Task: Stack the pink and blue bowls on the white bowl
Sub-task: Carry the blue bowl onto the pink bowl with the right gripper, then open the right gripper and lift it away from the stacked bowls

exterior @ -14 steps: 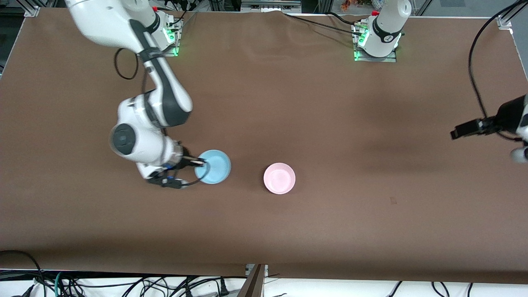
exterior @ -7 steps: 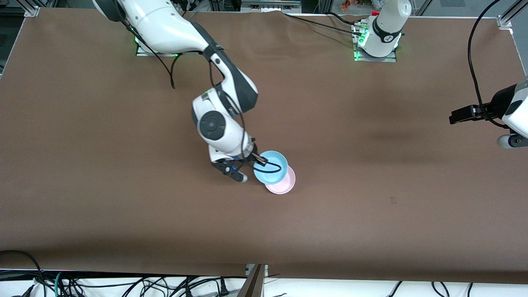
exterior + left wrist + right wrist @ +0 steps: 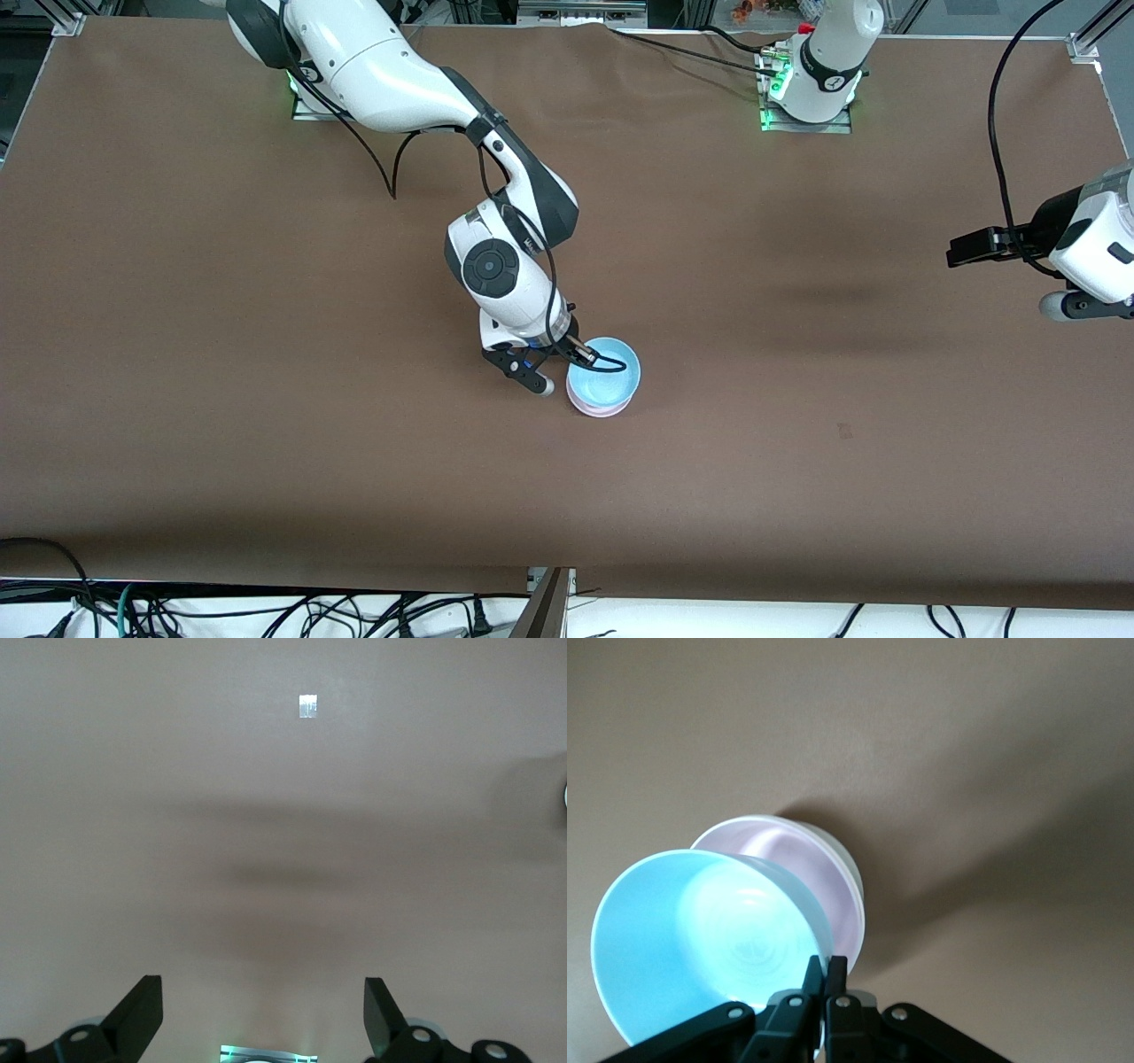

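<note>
My right gripper (image 3: 585,357) is shut on the rim of the light blue bowl (image 3: 607,379) and holds it tilted just over the pale pink bowl (image 3: 601,409), covering most of it. In the right wrist view the fingers (image 3: 825,970) pinch the blue bowl's (image 3: 700,939) rim. There the pink bowl (image 3: 797,855) sits nested in a white bowl, of which only the rim (image 3: 852,877) shows. My left gripper (image 3: 959,251) waits in the air at the left arm's end of the table, open and empty; its fingers (image 3: 263,1019) stand wide apart over bare cloth.
The brown cloth table (image 3: 797,461) holds a small tape mark (image 3: 844,431), nearer the front camera than the bowls; it also shows in the left wrist view (image 3: 307,705). Cables hang along the front edge (image 3: 266,611).
My right arm has carried the blue bowl from near the middle of the table to over the pink bowl and lowered it. The left gripper has shifted slightly.
</note>
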`<state>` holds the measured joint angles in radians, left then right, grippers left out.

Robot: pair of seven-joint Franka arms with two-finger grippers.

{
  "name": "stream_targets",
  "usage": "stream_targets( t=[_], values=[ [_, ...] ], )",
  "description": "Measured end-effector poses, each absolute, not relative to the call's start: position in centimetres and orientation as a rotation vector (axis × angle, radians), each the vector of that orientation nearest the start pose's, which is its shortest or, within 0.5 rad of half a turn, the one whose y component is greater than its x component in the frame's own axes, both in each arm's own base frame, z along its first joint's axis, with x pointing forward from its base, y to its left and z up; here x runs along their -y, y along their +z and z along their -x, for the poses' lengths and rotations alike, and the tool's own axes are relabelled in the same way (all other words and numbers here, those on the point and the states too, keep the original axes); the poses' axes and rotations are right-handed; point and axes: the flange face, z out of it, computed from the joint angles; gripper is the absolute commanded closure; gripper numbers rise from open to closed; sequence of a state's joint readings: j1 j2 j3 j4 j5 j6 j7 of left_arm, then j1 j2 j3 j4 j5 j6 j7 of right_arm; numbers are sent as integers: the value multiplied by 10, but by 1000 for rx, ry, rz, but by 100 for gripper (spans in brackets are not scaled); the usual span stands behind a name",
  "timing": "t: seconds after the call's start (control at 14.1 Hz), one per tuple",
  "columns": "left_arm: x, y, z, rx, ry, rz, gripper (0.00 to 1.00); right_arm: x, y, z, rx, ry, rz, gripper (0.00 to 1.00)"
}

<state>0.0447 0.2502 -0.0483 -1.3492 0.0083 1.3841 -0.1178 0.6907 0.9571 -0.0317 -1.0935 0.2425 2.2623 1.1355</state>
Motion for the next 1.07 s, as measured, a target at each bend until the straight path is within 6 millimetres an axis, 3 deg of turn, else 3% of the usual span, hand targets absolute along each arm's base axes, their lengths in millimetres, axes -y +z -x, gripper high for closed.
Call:
stream_targets(
  t=[0.71, 1.07],
  values=[
    [-5, 565, -611, 186, 327, 3110, 0, -504, 244, -614, -780, -69, 2788, 100],
    [-6, 565, -612, 187, 322, 3111, 0, -504, 245, -615, -778, -81, 2779, 43]
  ],
)
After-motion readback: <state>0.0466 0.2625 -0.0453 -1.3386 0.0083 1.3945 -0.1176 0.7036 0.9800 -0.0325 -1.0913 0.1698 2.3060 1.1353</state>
